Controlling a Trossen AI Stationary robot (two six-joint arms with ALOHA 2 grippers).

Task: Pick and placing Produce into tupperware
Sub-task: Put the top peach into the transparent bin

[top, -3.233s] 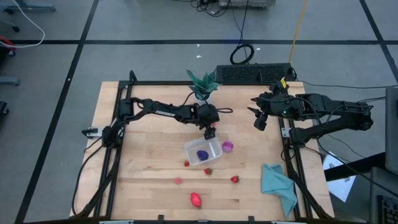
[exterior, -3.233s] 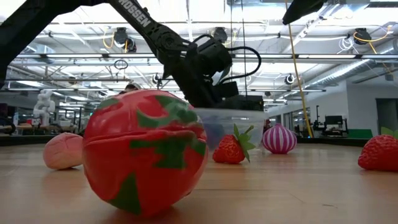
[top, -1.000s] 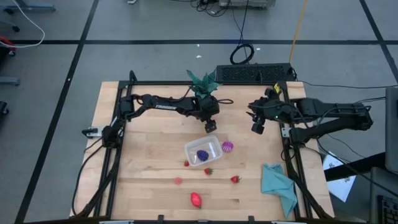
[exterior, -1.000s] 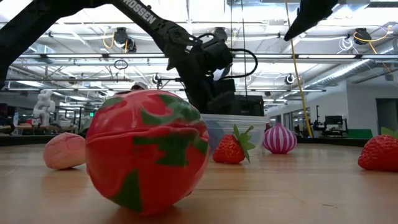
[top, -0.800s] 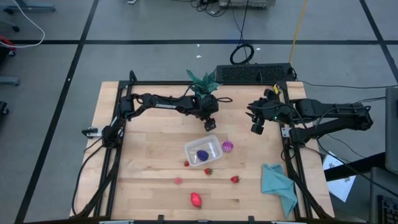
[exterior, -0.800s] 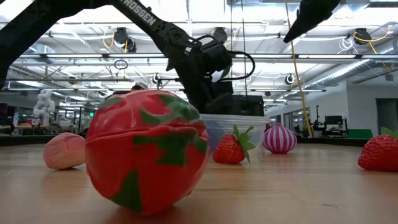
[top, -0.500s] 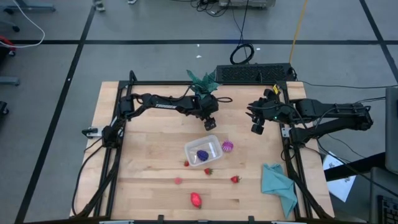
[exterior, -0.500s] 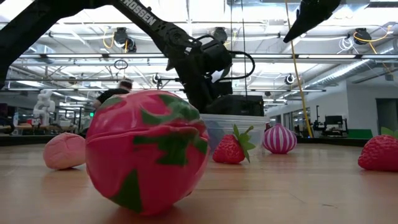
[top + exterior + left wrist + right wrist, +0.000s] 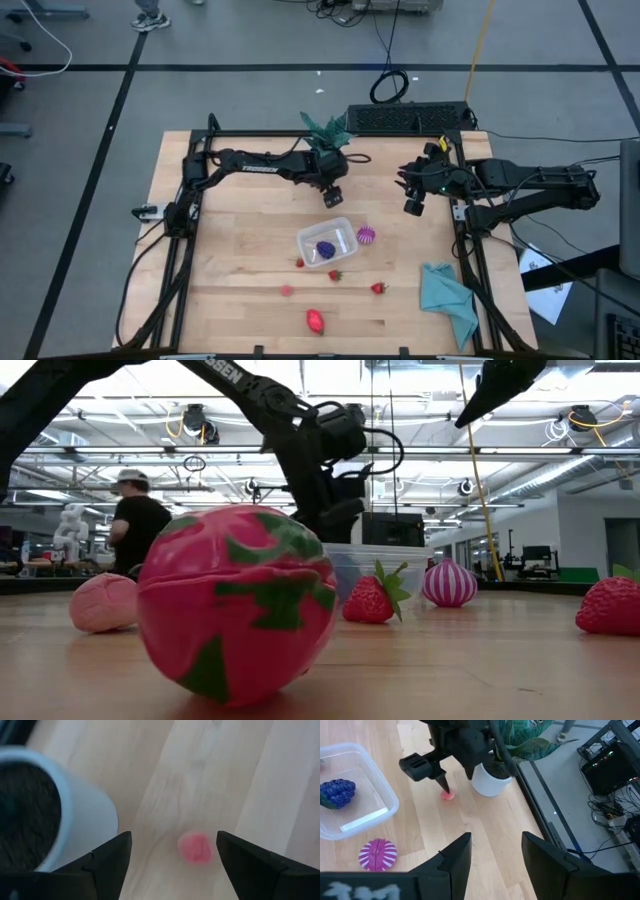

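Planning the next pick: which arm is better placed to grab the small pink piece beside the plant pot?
Left. The left gripper hangs open right over the pink piece by the white pot; the right gripper waits farther off.

Produce lying scattered around the tupperware (image 9: pixel 327 243) mid-table.

One berry (image 9: pixel 326 248) is sitting inside it; a round fruit (image 9: pixel 366 237) is lying just beside its right wall. Five more pieces are lying in front of the tupperware, the largest (image 9: pixel 315 321) nearest the front edge. Behind it, the potted plant (image 9: pixel 325 135) is standing at the back edge, a small piece (image 9: pixel 448 795) lying beside its pot.
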